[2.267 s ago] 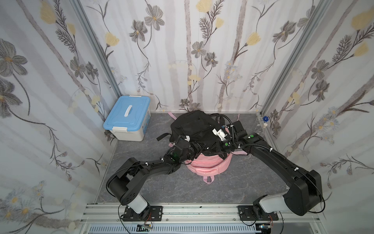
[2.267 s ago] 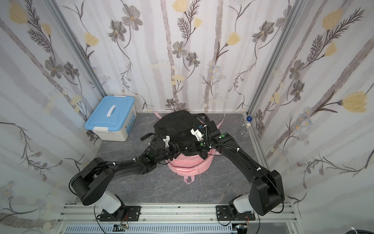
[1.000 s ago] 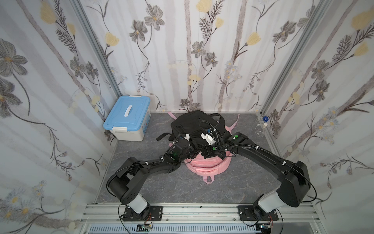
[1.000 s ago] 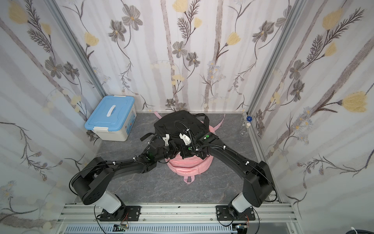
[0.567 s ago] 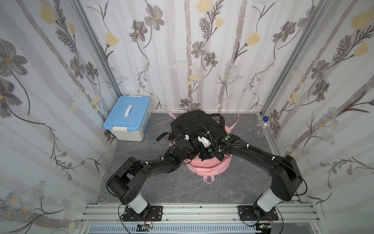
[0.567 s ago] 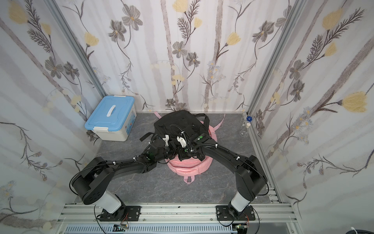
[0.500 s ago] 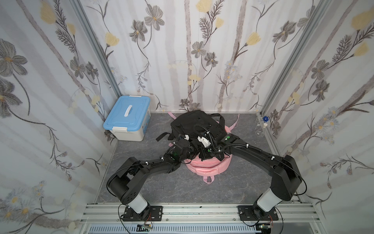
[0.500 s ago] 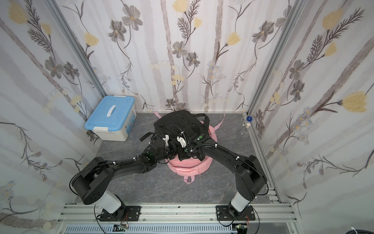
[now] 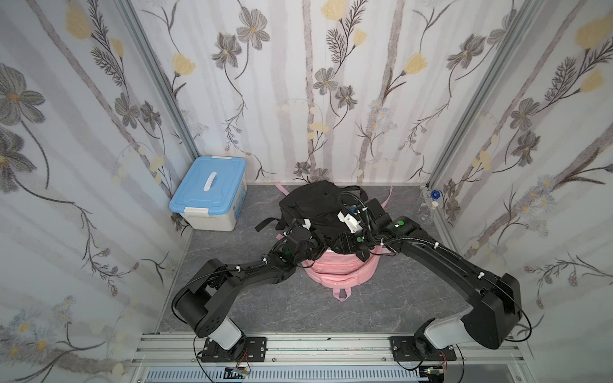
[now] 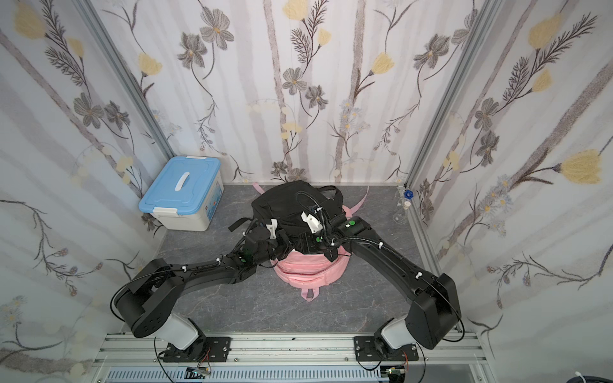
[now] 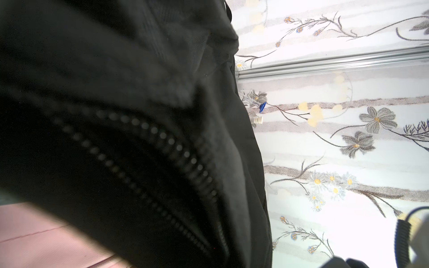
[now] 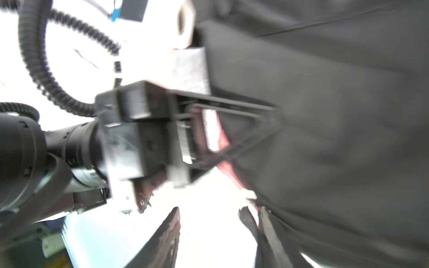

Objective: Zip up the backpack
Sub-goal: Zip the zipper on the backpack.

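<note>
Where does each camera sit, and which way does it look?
Top views: overhead, looking down at the black fabric backpack; left arm and right arm show.
Left wrist: on the left arm, close to the backpack's open zipper; no pincer.
Right wrist: on the right arm, facing the left pincer.
Shared: all show the backpack.

The black backpack [image 9: 315, 205] is matt woven cloth, soft and creased; its zip teeth [image 11: 148, 127] give small dull glints, metal or plastic cannot be told. The pink backpack [image 9: 338, 275] is smoother matt cloth with stitched seams. The storage box [image 9: 212, 220] is smooth plastic, its blue lid [image 9: 225, 195] slightly glossy. The tabletop [image 9: 298, 308] looks like matt grey stone. The walls [image 9: 298, 83] carry matt floral wallpaper. The frame rail [image 9: 298, 345] is brushed metal. The arm shells [image 9: 441, 262] are satin black, with ribbed plastic cable conduit [image 12: 34, 58]. The flask [image 9: 425, 217] is clear glass
</note>
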You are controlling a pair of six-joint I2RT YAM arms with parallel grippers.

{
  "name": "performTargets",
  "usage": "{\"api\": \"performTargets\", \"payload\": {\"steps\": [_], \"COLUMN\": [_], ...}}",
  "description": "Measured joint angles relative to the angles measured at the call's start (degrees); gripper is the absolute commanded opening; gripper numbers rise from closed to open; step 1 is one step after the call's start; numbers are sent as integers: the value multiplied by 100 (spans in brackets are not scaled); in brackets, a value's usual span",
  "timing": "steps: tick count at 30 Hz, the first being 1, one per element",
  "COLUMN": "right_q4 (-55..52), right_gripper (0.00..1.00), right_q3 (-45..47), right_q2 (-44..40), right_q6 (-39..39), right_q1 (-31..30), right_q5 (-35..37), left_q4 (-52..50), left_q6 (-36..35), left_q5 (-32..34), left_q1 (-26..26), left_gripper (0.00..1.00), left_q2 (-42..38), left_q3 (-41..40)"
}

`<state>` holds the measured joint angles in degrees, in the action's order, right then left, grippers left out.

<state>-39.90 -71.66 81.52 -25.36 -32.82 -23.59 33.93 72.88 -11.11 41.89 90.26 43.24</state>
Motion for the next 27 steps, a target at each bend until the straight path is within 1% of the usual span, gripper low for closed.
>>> {"api": "performTargets", "payload": {"steps": [2, 4, 8, 14, 20, 23, 26, 27], "right_q4": [0, 44, 407, 986, 1438, 1552, 1591, 1589], "right_gripper": [68, 68, 69, 70, 71, 70, 67, 64], "right_q3": [243, 435, 994, 1381, 1390, 1294, 1202, 1176], "right_q2": [-271, -457, -704, -807, -540, -245, 33, 103], "right_q6": [-142, -304, -931, -1639, -1993, -2092, -2175, -2192], "right_q1": [334, 538, 957, 1338, 1578, 1633, 1633, 1633], "right_q5": [-138, -264, -601, -638, -612, -597, -553, -516], "left_q4": [-52, -72, -17, 20, 22, 31, 35, 35], "left_q6": [-59, -87, -107, -107, -107, -109, -111, -120], "left_q5": [-2, -7, -9, -59, -138, -157, -170, -181], "left_q1": [-2, -4, -4, -22, -74, -76, -81, -81], "left_gripper": [0, 0, 0, 0, 0, 0, 0, 0], "left_q2": [0, 15, 142, 221, 225, 225, 225, 225], "left_q3": [48, 101, 142, 144, 144, 142, 140, 140]}}
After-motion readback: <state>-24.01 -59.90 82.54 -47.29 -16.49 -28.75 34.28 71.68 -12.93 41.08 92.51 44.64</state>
